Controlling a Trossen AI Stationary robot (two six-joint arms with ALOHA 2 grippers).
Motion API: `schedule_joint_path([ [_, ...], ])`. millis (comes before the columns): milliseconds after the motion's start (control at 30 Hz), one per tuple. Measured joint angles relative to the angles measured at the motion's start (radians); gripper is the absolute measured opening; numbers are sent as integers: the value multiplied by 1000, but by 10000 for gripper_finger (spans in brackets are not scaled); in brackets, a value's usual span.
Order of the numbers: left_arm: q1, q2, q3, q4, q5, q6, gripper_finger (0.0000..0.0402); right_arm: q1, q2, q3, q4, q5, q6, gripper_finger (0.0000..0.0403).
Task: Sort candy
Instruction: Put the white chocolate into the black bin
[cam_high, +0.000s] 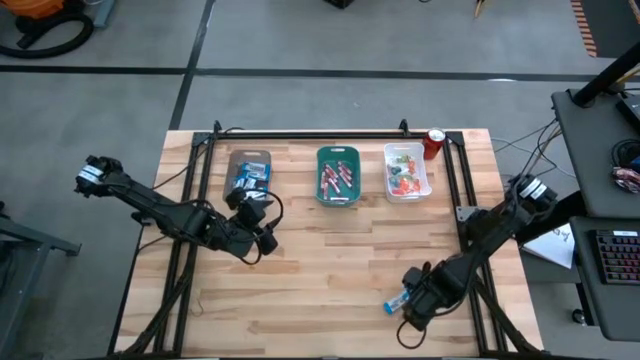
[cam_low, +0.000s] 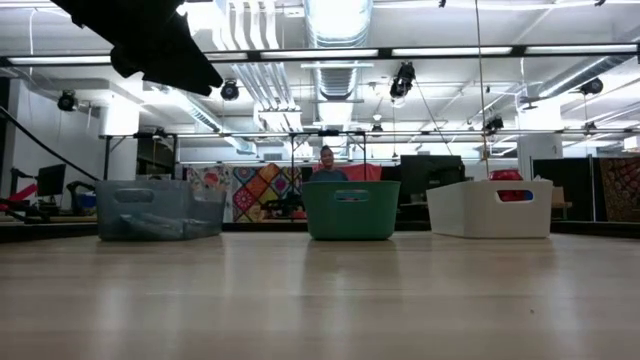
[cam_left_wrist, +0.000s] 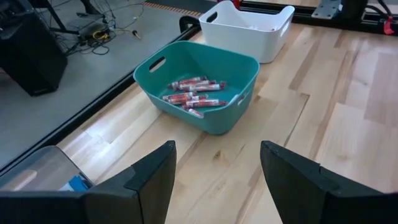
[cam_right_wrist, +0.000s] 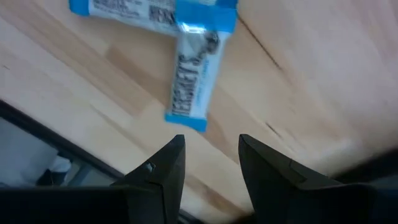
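Two blue-and-white candy bars (cam_right_wrist: 191, 81) lie on the table near its right front corner, one crossing the other's end (cam_right_wrist: 140, 11); in the high view they show as a blue spot (cam_high: 397, 300). My right gripper (cam_right_wrist: 211, 155) hangs open just beside them, pointing steeply down, with nothing between its fingers. My left gripper (cam_left_wrist: 216, 168) stands open above the table near the grey tray (cam_high: 248, 172), which holds blue-and-white bars. The teal tray (cam_left_wrist: 205, 118) holds slim red sticks (cam_left_wrist: 193, 93). The white tray (cam_high: 406, 172) holds small red, orange and green pieces.
A red can (cam_high: 434, 142) stands at the far right, beside the white tray. The three trays stand in a row along the far edge (cam_low: 350, 210). Black frame rails (cam_high: 470, 220) run along the table's sides. Bare wood (cam_high: 330, 270) lies between the two arms.
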Motion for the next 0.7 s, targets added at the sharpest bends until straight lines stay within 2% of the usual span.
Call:
schedule_joint_path([
  [167, 0, 3, 0, 0, 0, -3, 216, -3, 31, -17, 71, 27, -1, 141],
  [500, 0, 6, 0, 3, 1, -10, 216, -4, 108, -23, 91, 28, -13, 141],
  [700, 0, 6, 0, 3, 0, -10, 216, -6, 113, -23, 149, 63, 10, 141],
])
